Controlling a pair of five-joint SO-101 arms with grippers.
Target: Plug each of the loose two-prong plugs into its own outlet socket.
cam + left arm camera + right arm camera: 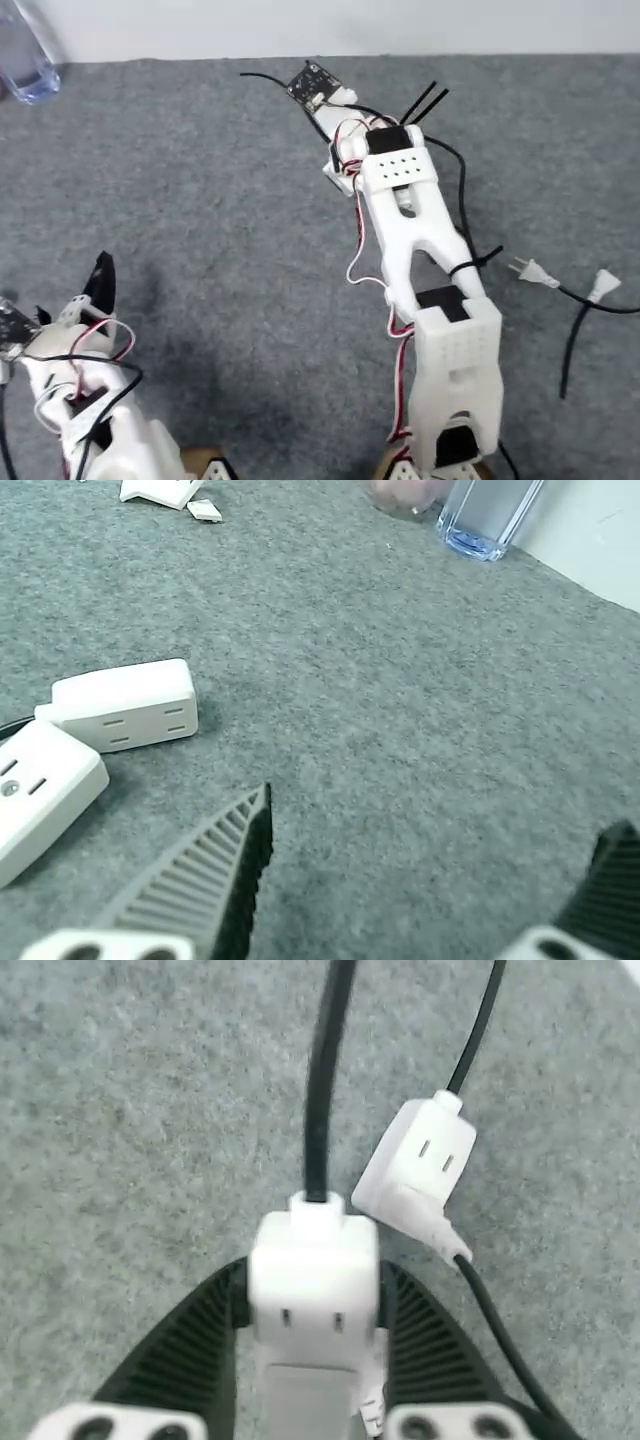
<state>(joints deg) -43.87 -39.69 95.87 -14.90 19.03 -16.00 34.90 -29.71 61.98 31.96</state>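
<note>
My right gripper (313,1295) is shut on a white outlet socket (313,1260) whose thick black cord (322,1080) runs away over the carpet. A second white socket (422,1160) on a thin cord lies just beside it, slots facing up. In the high view the right arm (405,210) stretches to the far middle of the carpet. Two loose white two-prong plugs (530,270) (603,285) lie at the right on black cords. My left gripper (435,825) hangs open and holds nothing above bare carpet, at the near left (98,285). Two white sockets (125,705) (40,790) lie close by it.
A clear water bottle (25,60) stands at the far left corner by the wall, also the bottle (490,515) in the left wrist view. Black cords (462,205) loop beside the right arm. Small white parts (165,490) lie farther off. Grey carpet (220,220) spreads between the arms.
</note>
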